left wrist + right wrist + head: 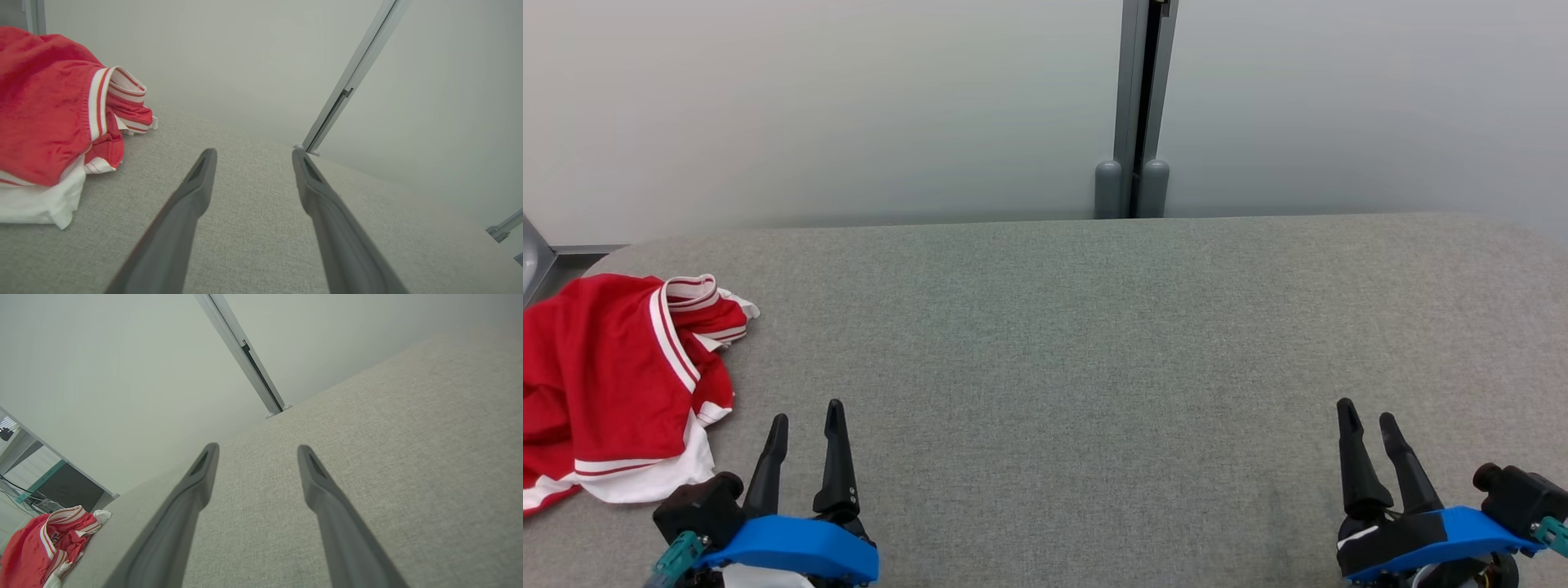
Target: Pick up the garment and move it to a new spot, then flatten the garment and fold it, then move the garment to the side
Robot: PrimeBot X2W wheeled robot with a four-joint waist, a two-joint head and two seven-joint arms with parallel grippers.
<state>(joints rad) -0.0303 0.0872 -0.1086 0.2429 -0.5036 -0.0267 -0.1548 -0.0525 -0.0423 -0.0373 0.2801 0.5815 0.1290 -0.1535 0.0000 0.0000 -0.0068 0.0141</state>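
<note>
Fingers spread, nothing held: left gripper point(807, 411) near left, right gripper point(1365, 410) near right, both above the grey table point(1094, 327). Red-and-white garment point(613, 384) lies crumpled at the table's left edge. Risk: a one-layer pinch likely drags the heap off that edge.

left gripper point(807, 411), right gripper point(1365, 409): each two long tapered black fingers point(837, 457); curved bright blue shell point(792, 549); black block point(698, 506), teal connector point(678, 555) beside it.

Red garment point(605, 384) with white stripes on grey table point(1094, 367).
</note>
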